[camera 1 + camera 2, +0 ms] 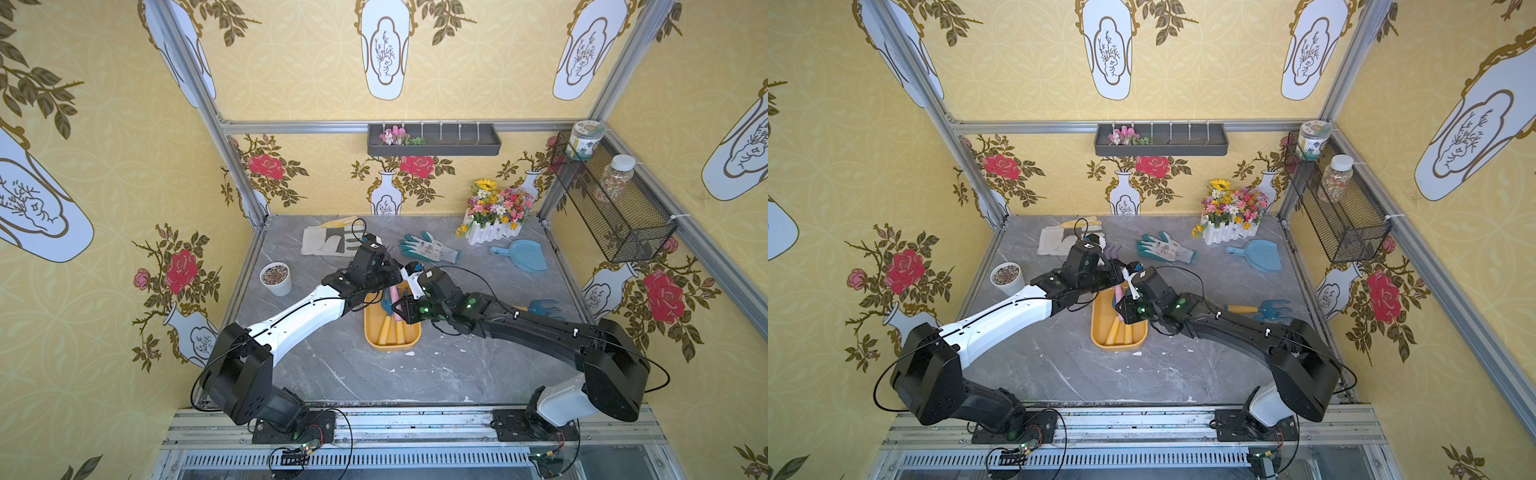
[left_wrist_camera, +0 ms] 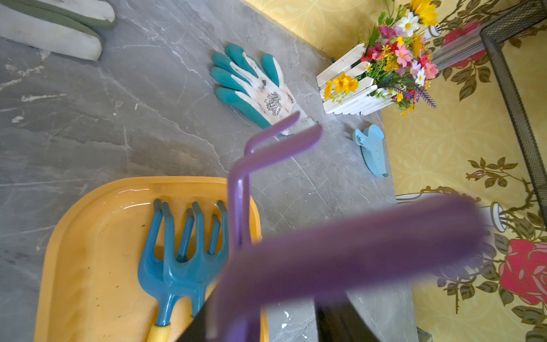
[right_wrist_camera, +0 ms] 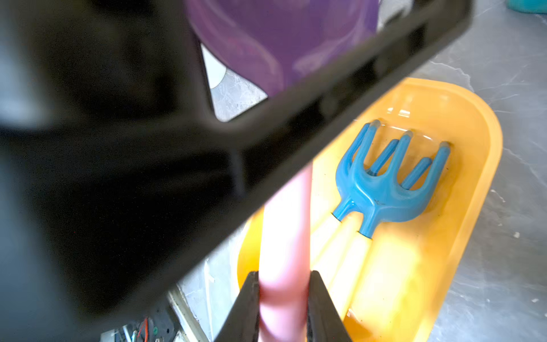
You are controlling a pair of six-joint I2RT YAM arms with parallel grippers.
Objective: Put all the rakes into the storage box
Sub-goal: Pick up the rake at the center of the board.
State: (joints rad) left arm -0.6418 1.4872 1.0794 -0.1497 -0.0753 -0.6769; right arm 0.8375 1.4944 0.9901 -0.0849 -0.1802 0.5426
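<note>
Between the right jaws, in the right wrist view, the pink handle of the rake (image 3: 284,237) was pinched from both sides, with the two black fingers (image 3: 245,308) pressed flat on it. I judge that this grip carried the weight of the tool. The left jaws stood parted around the purple neck. In the left wrist view a strip of grey showed between one finger (image 2: 340,322) and the plastic, so they did not seem to press it. The step in hand looked to me like a handover between the arms. The rake hung tilted in the air, its handle above the storage box (image 3: 491,154). Its bent purple prongs (image 1: 1113,251) reached beyond the far end of the box, so it was not yet inside.

The rake looked like smooth moulded plastic, with a round handle and thin hooked prongs. The box was a shallow orange-yellow tray, glossy, with rounded corners and some dark specks on its floor. In it lay blue pronged tools (image 3: 384,189) with pale yellow handles, lengthwise, which left, I think, only a narrow free lane. The surface (image 1: 374,374) was grey, matt and marble-patterned. Beyond the box lay a knitted glove (image 2: 254,86) with teal rubber fingers.
</note>
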